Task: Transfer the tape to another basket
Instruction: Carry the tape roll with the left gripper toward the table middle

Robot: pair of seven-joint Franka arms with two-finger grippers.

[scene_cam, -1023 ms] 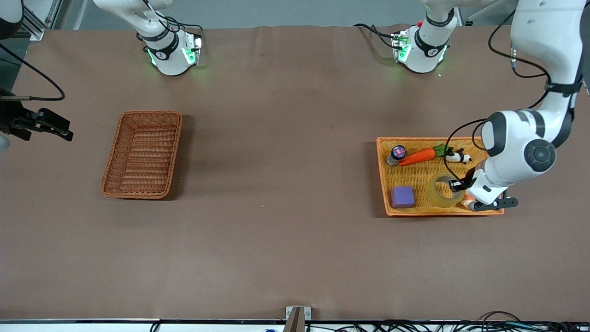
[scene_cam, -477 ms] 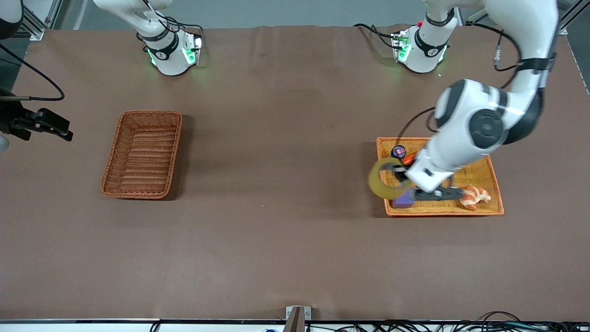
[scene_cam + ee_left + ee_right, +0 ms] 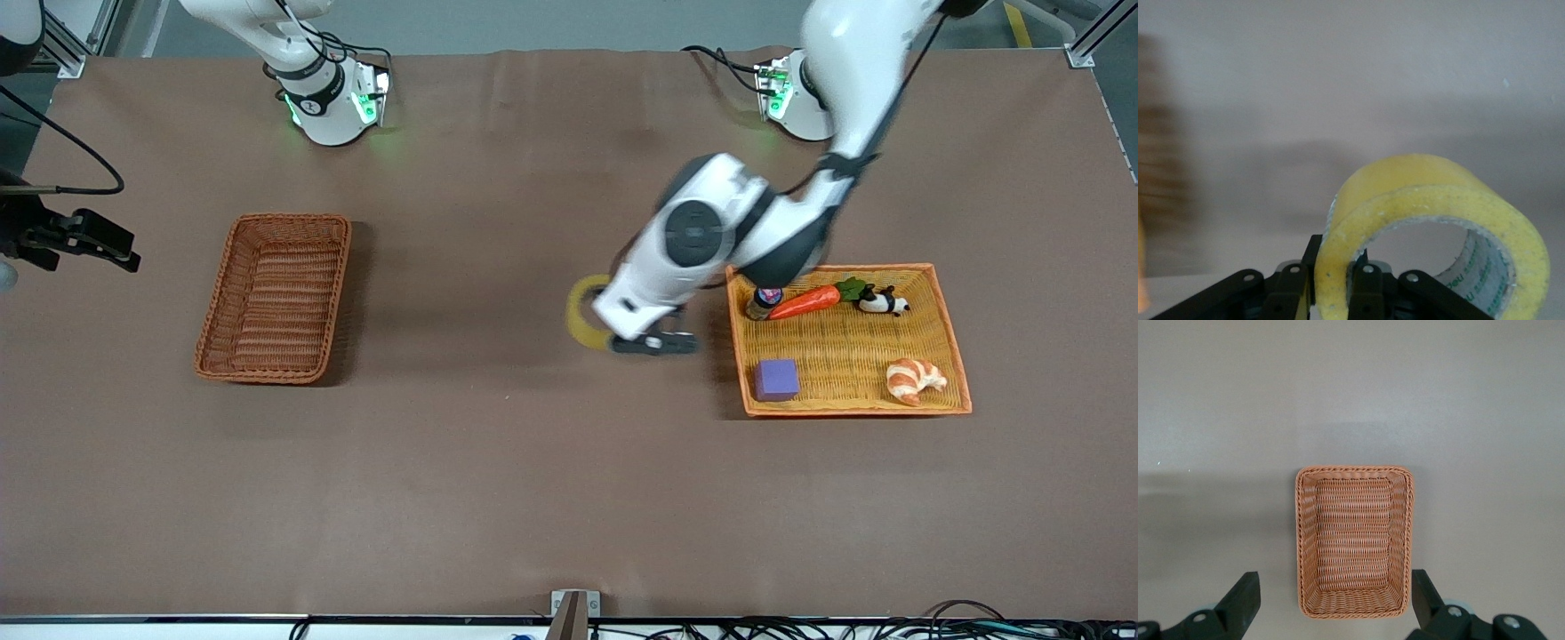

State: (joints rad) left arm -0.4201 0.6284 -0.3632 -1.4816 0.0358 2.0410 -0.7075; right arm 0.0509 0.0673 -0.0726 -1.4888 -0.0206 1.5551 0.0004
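The yellowish tape roll (image 3: 582, 313) hangs in my left gripper (image 3: 613, 327), which is shut on its wall over the bare table between the two baskets. In the left wrist view the tape (image 3: 1431, 213) stands edge-up with the fingers (image 3: 1365, 287) pinching its rim. The reddish-brown basket (image 3: 276, 298) sits empty toward the right arm's end of the table; it also shows in the right wrist view (image 3: 1353, 540). My right gripper (image 3: 1335, 603) is open and waits high over the table, looking down on the basket.
The orange-yellow tray (image 3: 845, 404) toward the left arm's end holds a purple cube (image 3: 776, 380), a croissant (image 3: 914, 378), a toy carrot (image 3: 805, 302), a small bottle (image 3: 763, 302) and a panda figure (image 3: 882, 302).
My left gripper lifted the tape out of the orange-yellow tray and carried it over the tray's edge toward the middle of the table. The right arm has not moved.
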